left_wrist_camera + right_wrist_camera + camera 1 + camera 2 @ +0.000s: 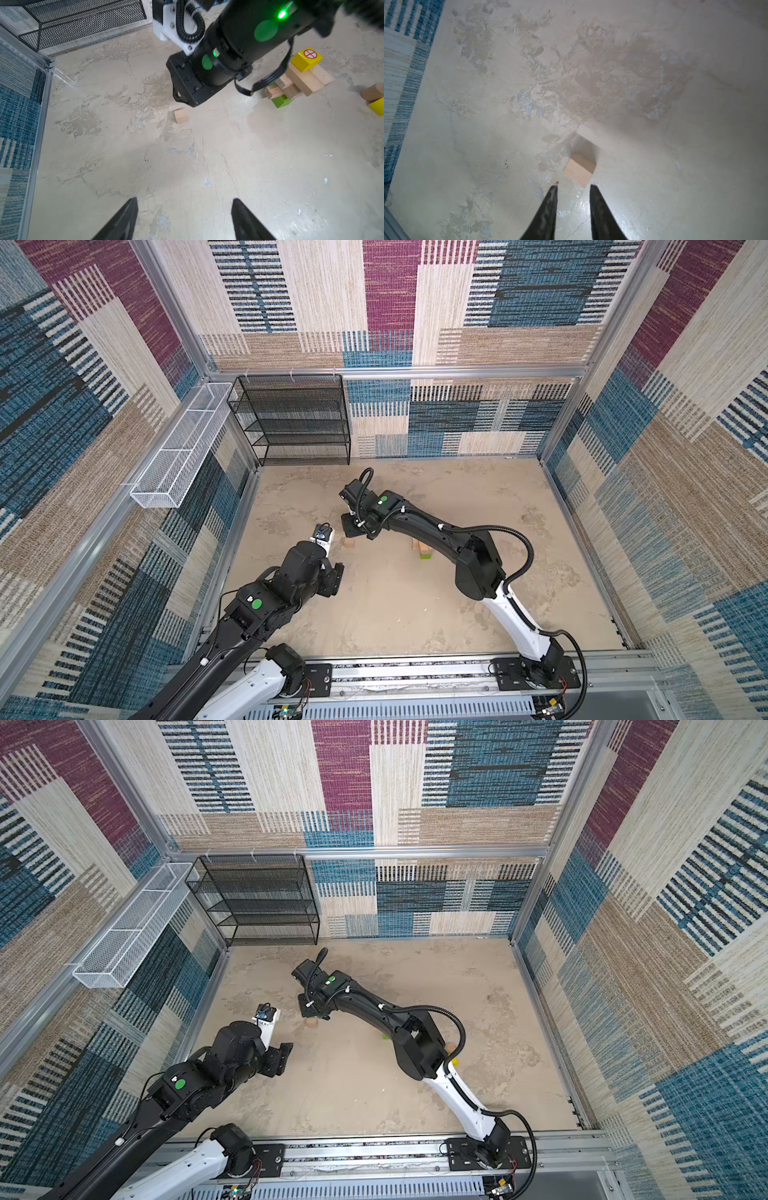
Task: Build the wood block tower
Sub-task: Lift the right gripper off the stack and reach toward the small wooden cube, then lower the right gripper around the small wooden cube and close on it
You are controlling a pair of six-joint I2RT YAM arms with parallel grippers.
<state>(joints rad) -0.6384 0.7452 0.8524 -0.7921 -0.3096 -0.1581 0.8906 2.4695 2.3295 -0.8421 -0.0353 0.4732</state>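
Tabletop (pixel 395 614): carries all items noted.

Left gripper (pixel 185 199): fingers spread wide, nothing between them, hanging toward the near-left part of the tabletop.

Right gripper (pixel 574 185): reaches across to left of centre. Fingers are parted by a narrow gap, with nothing between them.

Wood block tower (pixel 299 83): stands near the tabletop's centre, green block at the base, tan bricks crosswise, red-marked yellow cube (pixel 307 58) on top.

Small tan cube (pixel 580 169): lies alone left of the tower, apart from it. It sits just ahead of the right fingertips, not yet between them, its faces askew to the finger line. It has no long axis. The right arm is clearly nearer, so the pick likely falls to it.
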